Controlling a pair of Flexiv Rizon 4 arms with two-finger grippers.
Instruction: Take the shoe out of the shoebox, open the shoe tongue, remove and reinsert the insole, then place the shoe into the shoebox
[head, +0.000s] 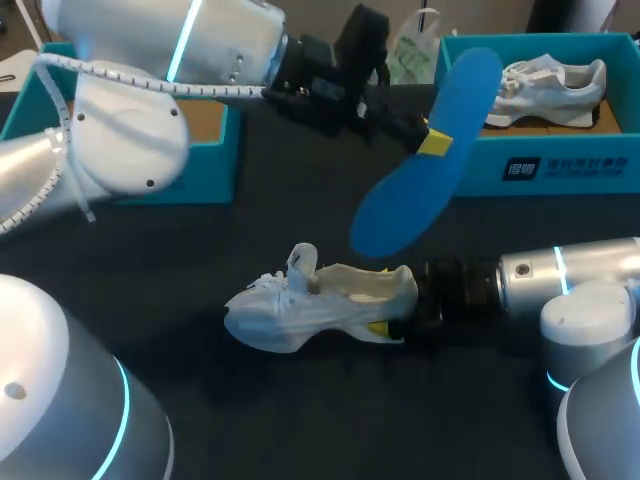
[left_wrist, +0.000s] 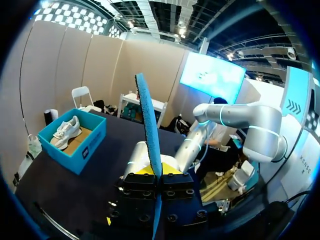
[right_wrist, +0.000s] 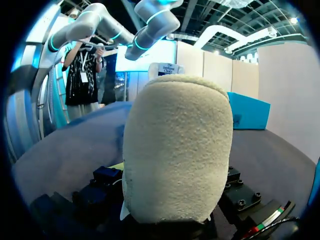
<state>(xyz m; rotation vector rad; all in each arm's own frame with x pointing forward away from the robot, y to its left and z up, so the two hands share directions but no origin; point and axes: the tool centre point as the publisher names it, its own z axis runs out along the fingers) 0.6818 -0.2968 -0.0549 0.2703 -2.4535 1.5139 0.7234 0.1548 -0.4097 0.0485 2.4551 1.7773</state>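
Left jaws narrow, pinching blue insole (head: 400, 215) (held aloft, edge-on). Right jaws wider, clasping heel of white shoe (head: 320, 300).

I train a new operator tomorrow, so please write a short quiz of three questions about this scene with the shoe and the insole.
1. True or false: the blue insole is inside the shoe on the table.
2. Which gripper holds this shoe at its heel? A) left B) right C) neither
3. Fill in: the second shoe lies in a blue ___.
Key: 1 false, the left gripper holds it in the air. 2 B, the right gripper. 3 box.
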